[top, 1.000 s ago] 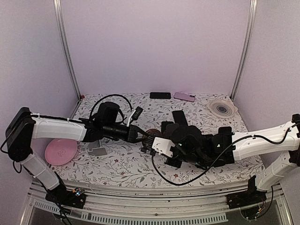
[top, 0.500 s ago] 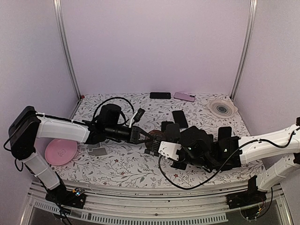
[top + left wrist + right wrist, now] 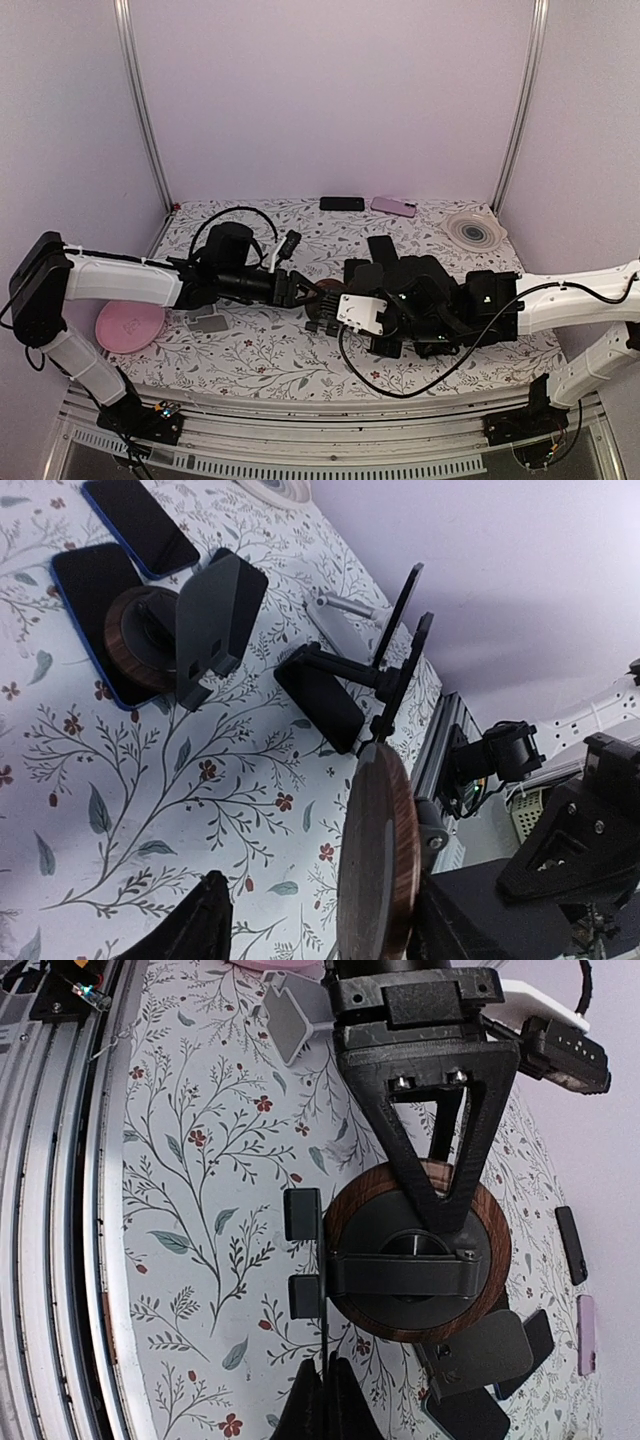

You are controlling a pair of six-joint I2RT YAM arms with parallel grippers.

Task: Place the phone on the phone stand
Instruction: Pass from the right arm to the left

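Note:
A phone stand with a round wooden base (image 3: 326,293) hangs at the table's middle. In the right wrist view its base (image 3: 415,1260) faces me, and its thin black rest plate (image 3: 322,1260) is edge-on. My right gripper (image 3: 325,1378) is shut on that plate's edge. My left gripper (image 3: 325,900) is open around the base (image 3: 378,850), which lies against one finger. The other finger (image 3: 205,915) stands well apart. A dark phone (image 3: 385,250) lies flat behind the stand. It also shows in the left wrist view (image 3: 140,525).
A second wooden-based stand (image 3: 140,640) sits on another phone (image 3: 80,590). A grey stand (image 3: 208,322) and a pink plate (image 3: 130,325) lie at the left. A black phone (image 3: 342,203), a pink phone (image 3: 393,206) and a white disc (image 3: 474,230) lie at the back.
My right wrist has shifted a little to the right and back. The left gripper and the stand have stayed nearly in place at the table's middle.

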